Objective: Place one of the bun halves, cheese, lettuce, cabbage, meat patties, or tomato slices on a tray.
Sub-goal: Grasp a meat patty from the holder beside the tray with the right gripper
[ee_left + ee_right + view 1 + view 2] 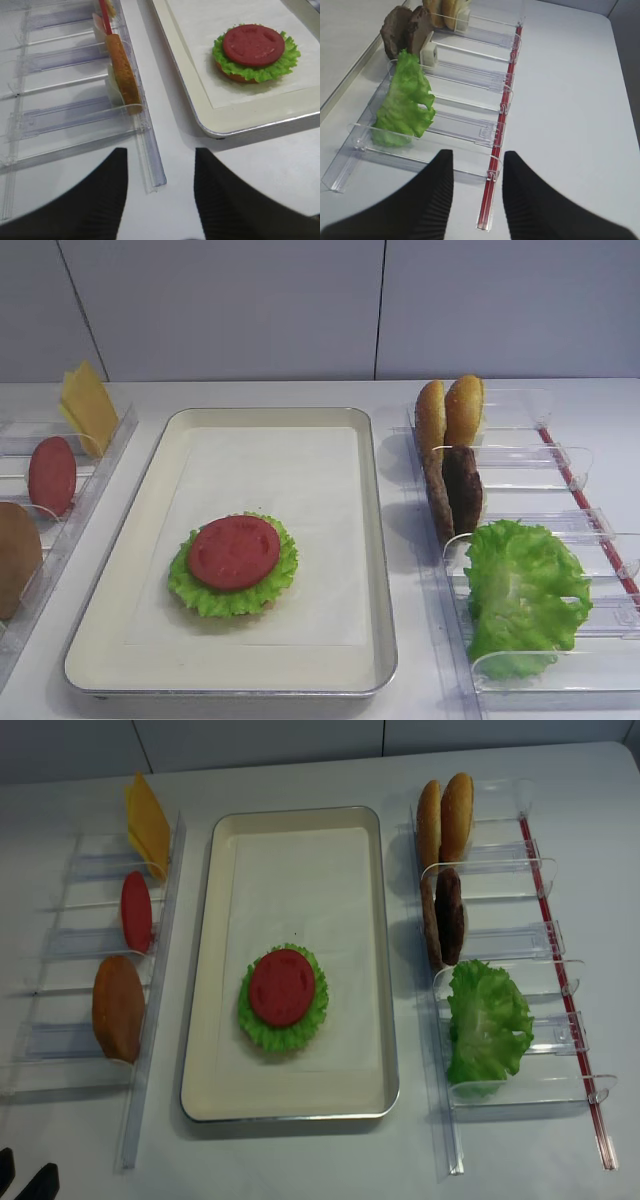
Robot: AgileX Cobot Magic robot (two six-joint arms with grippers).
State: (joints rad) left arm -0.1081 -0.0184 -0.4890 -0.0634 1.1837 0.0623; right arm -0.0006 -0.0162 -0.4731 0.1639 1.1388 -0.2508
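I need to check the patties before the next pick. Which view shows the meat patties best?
The realsense high view: both meat patties stand upright in the right rack, seen unobstructed from above. The other high view shows them side-on; the right wrist view shows them small at the top edge; the left wrist view shows none.

Ahead of the right gripper (474,192), whose black fingers stand apart with nothing between them, lies the near end of the clear right rack (470,120); its red edge strip (501,125) runs straight forward from the gap. Forward-left, upright lettuce (405,102) fills the nearest slots, with meat patties (406,31) behind it. To the gripper's right the table (570,100) lies bare.

The left gripper (160,195), fingers also parted, faces the left rack's corner (150,165); an upright bun half (122,72) stands forward-left, the tray (200,120) rim forward-right.
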